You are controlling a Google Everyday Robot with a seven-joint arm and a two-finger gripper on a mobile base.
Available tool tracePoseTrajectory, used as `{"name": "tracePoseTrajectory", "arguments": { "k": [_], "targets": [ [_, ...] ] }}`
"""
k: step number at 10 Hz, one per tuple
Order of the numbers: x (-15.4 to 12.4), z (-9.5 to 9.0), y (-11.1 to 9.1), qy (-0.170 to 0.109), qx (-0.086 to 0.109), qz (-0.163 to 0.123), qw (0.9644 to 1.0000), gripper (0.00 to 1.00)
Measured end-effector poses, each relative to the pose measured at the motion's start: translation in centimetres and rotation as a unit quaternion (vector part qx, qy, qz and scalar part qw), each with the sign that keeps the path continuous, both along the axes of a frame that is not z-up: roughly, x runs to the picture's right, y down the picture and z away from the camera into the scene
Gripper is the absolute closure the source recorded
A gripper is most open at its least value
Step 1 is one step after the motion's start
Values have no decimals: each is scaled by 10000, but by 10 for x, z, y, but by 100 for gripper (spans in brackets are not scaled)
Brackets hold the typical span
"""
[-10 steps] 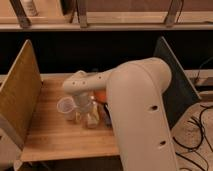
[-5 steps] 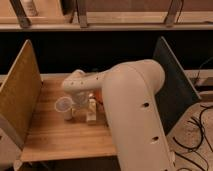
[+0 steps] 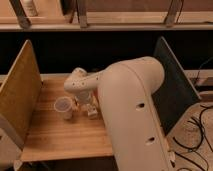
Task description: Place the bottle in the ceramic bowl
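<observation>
- The pincer [image 3: 88, 104] is down low over the middle of the bench [image 3: 60, 137], just right of the cup [image 3: 64, 107]. It's part open and not gripping anything.
- There's a small pale shape right at its tip that I'm reading as the bottle [image 3: 93, 112]. It's on or barely above the bench. I can't say whether it's touching the pincer or just beside it.
- I can't spot the bowl at all. My guess is it's hidden behind the big white arm [image 3: 130, 110].
- My guess at what could go wrong:
  - 1: if the grip on a slim bottle is off-centre, it could tip or squirt out sideways.
  - 2: the cup is right next door, so a sideways swing could knock it over.
  - 3: set down on a glossy, shallow bowl, the bottle might fall and roll off.
</observation>
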State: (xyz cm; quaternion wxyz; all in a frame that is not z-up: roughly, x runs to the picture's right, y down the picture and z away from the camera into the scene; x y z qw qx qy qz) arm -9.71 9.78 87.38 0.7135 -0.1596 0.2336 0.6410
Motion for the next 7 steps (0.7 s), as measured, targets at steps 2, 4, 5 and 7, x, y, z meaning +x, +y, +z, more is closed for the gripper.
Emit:
{"name": "tracePoseTrajectory", "arguments": {
  "k": [2,4,5,7],
  "targets": [
    [6,1,-16,194,288,-11,9994,35],
    [1,5,-3,237,251,-48,9994,35],
    [-2,9,5,243,208,-67,9995,35],
    [-9,17,12,211,149,-119,9996,35]
  ]
}}
